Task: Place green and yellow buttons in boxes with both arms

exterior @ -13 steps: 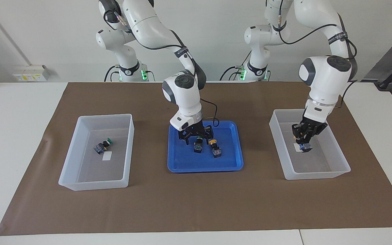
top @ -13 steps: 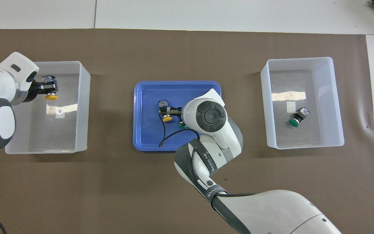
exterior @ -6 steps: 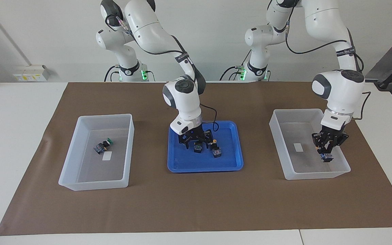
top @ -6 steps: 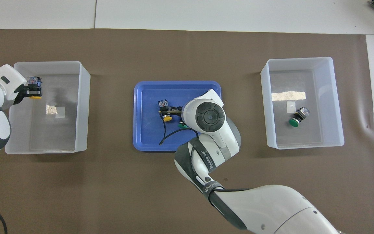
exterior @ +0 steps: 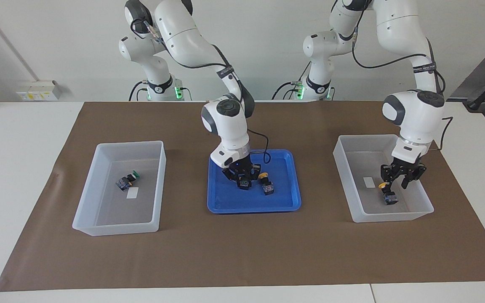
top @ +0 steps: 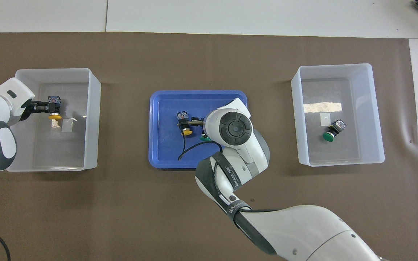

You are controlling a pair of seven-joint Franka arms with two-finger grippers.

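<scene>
My right gripper (exterior: 243, 176) is down in the blue tray (exterior: 225, 204) around a green button (exterior: 244, 182); only that button's cap (top: 204, 137) shows past the wrist in the overhead view. A yellow button (exterior: 266, 186) lies beside it in the tray, toward the left arm's end, and shows in the overhead view (top: 183, 123). My left gripper (exterior: 397, 181) is open, low inside the box (exterior: 394, 216) at the left arm's end. The second yellow button (exterior: 388, 195) lies just under its tips, also seen from overhead (top: 54, 108). The second green button (exterior: 126, 180) lies in the other box (exterior: 116, 229).
Both boxes and the tray stand on a brown mat (exterior: 242, 252) over the white table. A small white label (exterior: 369, 182) lies on the floor of the left arm's box, and another (exterior: 132, 192) in the right arm's box. The right arm's black cable (top: 187, 150) loops over the tray.
My left gripper carried the yellow button toward the box's outer wall, came back a little toward the label, and let it go. My right gripper sank onto the green button.
</scene>
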